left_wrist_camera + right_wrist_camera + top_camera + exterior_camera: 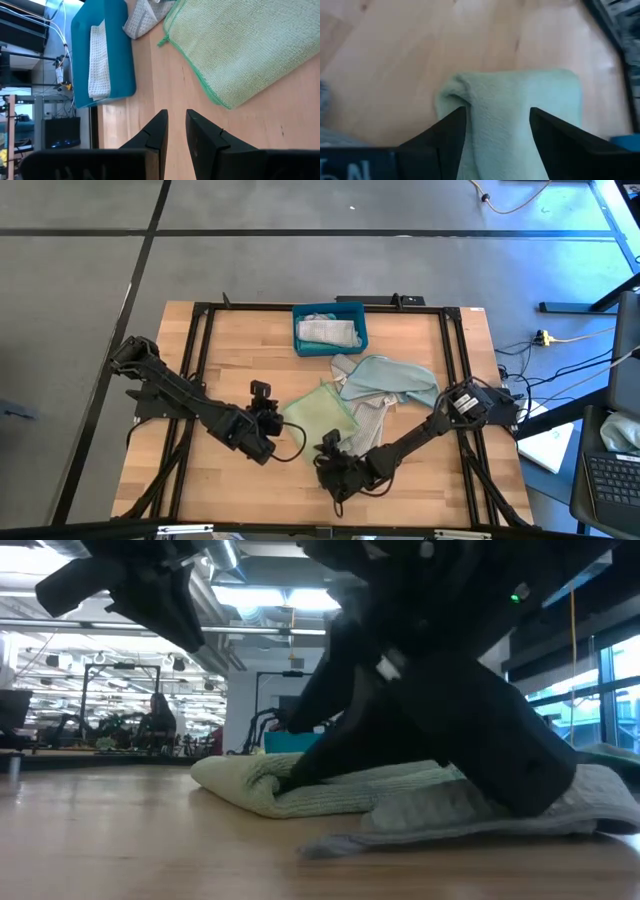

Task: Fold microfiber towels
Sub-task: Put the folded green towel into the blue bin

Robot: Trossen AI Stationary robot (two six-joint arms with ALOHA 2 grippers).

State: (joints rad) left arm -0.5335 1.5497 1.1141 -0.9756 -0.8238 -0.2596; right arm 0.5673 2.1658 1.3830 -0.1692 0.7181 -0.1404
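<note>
on table: one green towel (320, 412), one bin (329, 328).

A large dark arm (440, 670) fills the centre and upper right of the frame, coming down onto a pale green towel (290, 785) bunched on the wooden table (120, 840). A grey-beige towel (480, 815) lies flat at lower right, under the arm. Another dark arm (140, 585) hangs at upper left. A teal bin (290, 742) shows behind the green towel.
</note>
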